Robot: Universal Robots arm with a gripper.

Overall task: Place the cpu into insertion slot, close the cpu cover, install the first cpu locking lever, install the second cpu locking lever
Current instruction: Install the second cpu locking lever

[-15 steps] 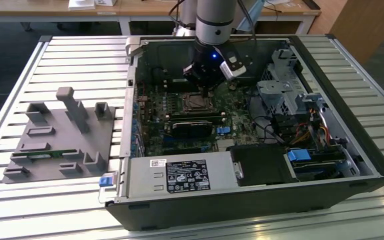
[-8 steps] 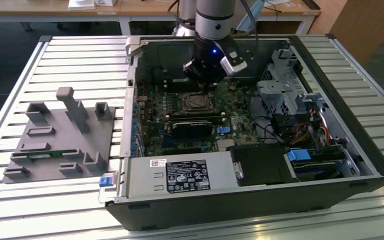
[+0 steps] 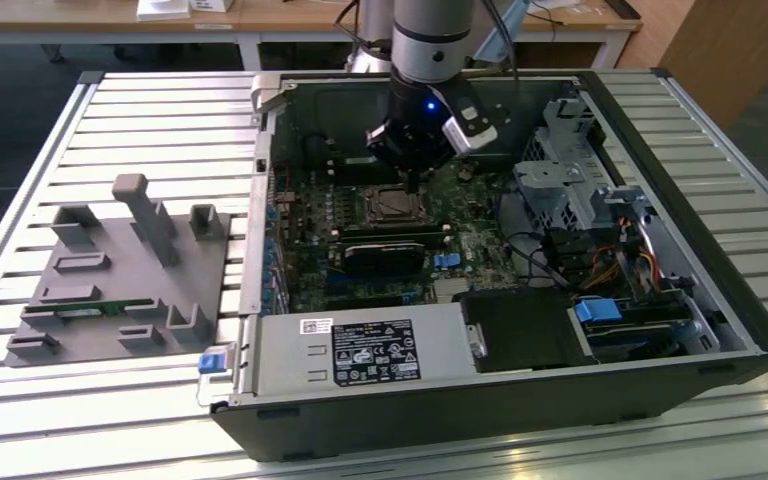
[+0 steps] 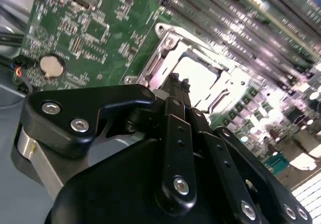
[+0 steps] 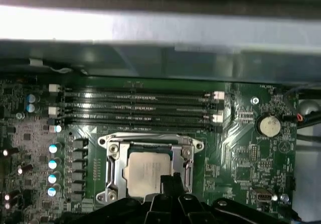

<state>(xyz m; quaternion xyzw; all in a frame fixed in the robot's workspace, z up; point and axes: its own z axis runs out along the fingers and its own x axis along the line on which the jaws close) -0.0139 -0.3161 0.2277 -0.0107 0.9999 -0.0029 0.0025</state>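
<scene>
Silver-grey cpu (image 5: 146,173) was seen seated in the insertion slot (image 5: 113,170), cpu cover (image 5: 150,144) laid down around it. Gripper (image 4: 178,82) was held directly above the socket's near edge, fingertips pressed together, nothing gripped; socket lay just past the tips.

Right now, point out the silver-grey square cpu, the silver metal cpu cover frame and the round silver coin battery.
cpu (image 5: 145,171), first wrist view, metal face.
cpu cover (image 5: 114,166), first wrist view, side bar.
coin battery (image 5: 269,126), first wrist view, centre.
</scene>
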